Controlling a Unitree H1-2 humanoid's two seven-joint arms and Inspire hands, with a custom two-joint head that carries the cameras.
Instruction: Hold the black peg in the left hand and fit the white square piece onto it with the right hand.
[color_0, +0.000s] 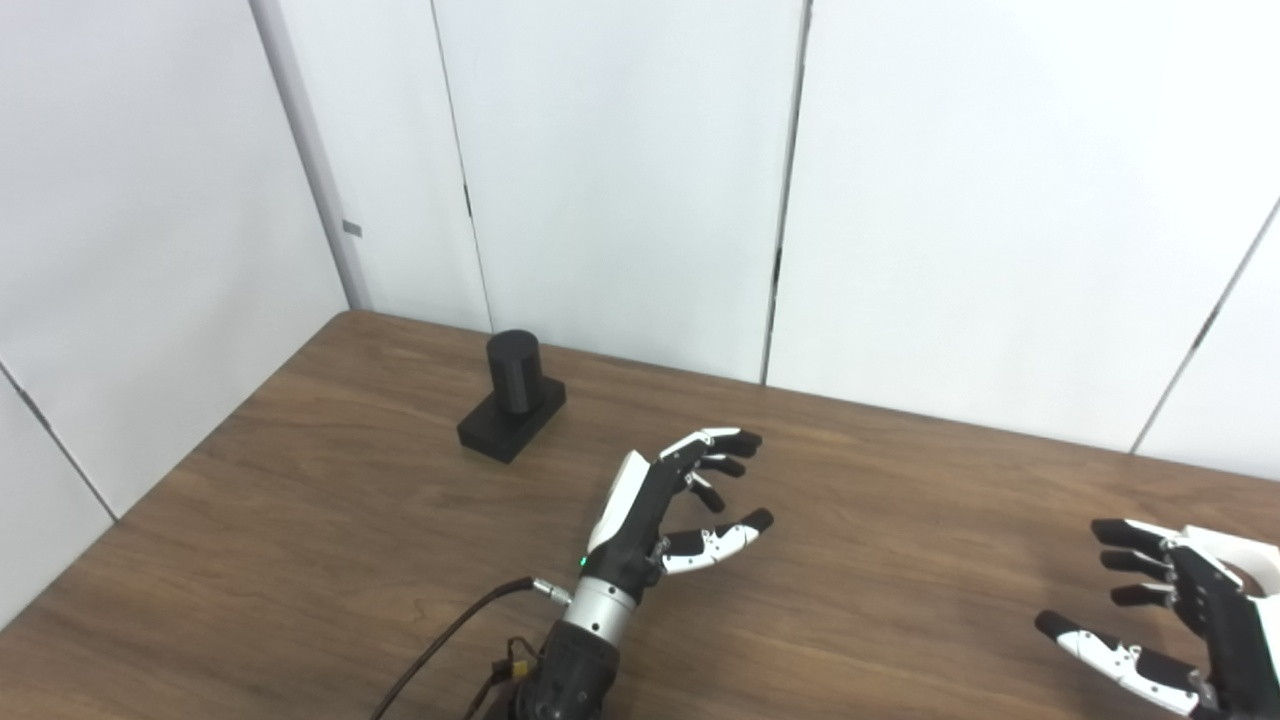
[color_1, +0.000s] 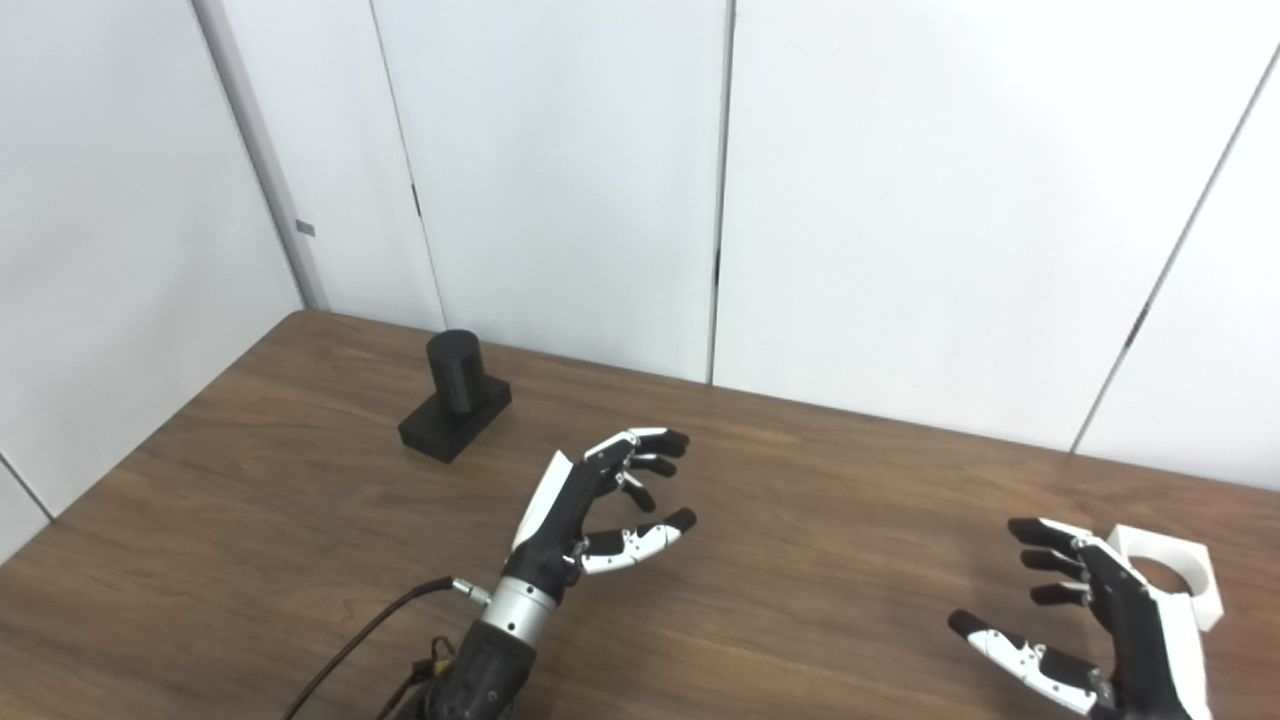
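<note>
The black peg (color_0: 514, 396), a short cylinder on a flat oblong base, stands upright on the brown table at the back left. My left hand (color_0: 668, 505) is open and empty over the table's middle, to the right of and nearer than the peg, not touching it. The white square piece (color_1: 1172, 582), with a round hole, lies on the table at the far right. My right hand (color_1: 1085, 630) is open and empty just left of it and partly covers it. In the left eye view the piece (color_0: 1250, 560) is mostly hidden behind my right hand (color_0: 1170, 625).
The wooden table (color_0: 350, 560) is enclosed by white wall panels (color_0: 620, 170) at the back and the left. A black cable (color_0: 440, 640) runs from my left wrist toward the bottom edge.
</note>
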